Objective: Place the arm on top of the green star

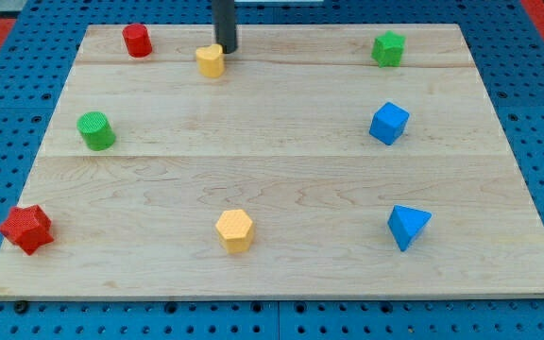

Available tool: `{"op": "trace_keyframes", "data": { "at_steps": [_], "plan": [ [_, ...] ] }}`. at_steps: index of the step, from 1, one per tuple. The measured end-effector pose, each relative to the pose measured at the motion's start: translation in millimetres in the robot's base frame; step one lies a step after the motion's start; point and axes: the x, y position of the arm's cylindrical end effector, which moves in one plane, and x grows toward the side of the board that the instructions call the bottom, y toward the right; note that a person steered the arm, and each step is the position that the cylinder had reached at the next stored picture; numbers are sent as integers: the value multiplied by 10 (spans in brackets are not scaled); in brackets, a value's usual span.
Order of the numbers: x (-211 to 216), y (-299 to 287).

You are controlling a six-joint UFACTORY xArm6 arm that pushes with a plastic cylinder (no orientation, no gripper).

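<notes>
The green star [387, 48] sits near the view's top right on the wooden board [281, 189]. My tip [226, 49] is at the view's top centre, far to the left of the green star. It stands right next to the yellow block [211, 60], just above and right of it.
A red cylinder [137, 41] is at the top left and a green cylinder [95, 130] at the left. A red star [25, 229] is at the bottom left, a yellow hexagon [235, 230] at the bottom centre. A blue cube [389, 124] and a blue wedge [407, 227] are at the right.
</notes>
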Motion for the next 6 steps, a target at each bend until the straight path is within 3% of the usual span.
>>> {"op": "trace_keyframes", "data": {
  "at_steps": [1,2,6],
  "plan": [
    [158,-230],
    [282,175],
    [174,365]
  ]
}}
